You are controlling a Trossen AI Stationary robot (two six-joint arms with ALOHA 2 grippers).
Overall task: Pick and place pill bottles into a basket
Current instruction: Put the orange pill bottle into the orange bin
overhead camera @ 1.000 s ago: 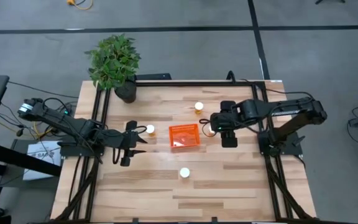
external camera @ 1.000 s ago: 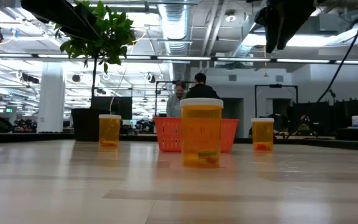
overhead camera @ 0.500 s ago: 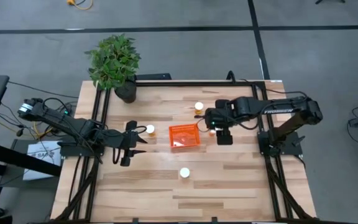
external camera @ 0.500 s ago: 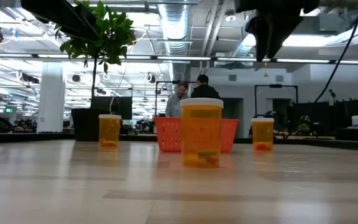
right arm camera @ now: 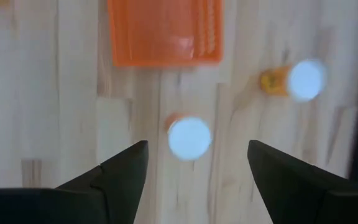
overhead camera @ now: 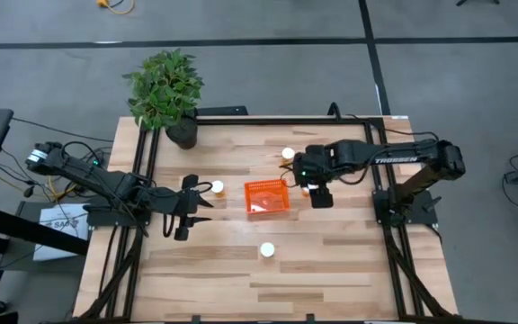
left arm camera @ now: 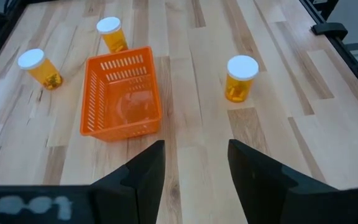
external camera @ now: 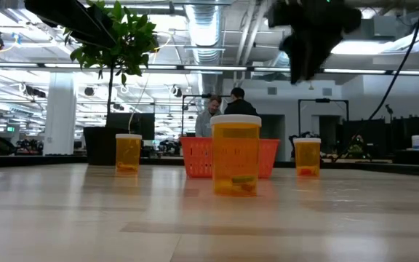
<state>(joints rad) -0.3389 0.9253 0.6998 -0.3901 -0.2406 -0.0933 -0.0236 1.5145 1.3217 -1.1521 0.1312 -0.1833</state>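
Light: you see even, bright light from above on the table (overhead camera: 331, 270); ceiling lamps glow in the low view.
Shadows: soft and short.
Blur: your right wrist view is smeared, the pill bottles (right arm camera: 189, 137) are fuzzy.
Focus: left wrist view is sharp.

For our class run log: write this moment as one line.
right gripper: open above pill bottle beside basket | left gripper: open, waiting | basket: empty
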